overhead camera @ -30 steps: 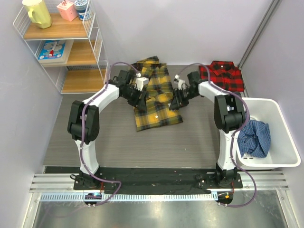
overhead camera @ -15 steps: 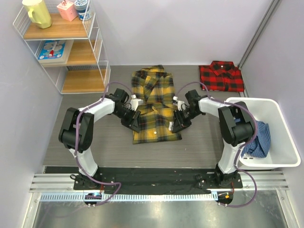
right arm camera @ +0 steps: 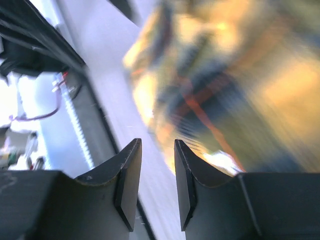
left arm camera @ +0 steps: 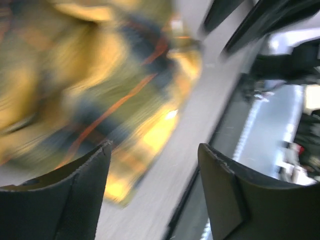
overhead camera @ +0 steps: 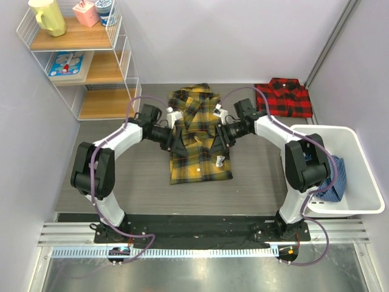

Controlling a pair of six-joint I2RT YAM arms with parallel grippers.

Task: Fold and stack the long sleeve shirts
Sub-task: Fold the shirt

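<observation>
The yellow shirt (overhead camera: 197, 155) is laid out at the middle of the table (overhead camera: 121, 182), collar toward the top of the frame; both grippers are over it, in from its left and right edges; in the wrist views both pairs of fingers are seen parted with nothing between them, the left pair wider; whether the cloth is touched cannot be told; the red shirt (overhead camera: 284, 98) is seen folded at the upper right, well apart; both wrist views are badly blurred, the checks smeared; a blue cloth (overhead camera: 333, 182) in the white bin (overhead camera: 364, 176) is partly hidden by the right arm.
</observation>
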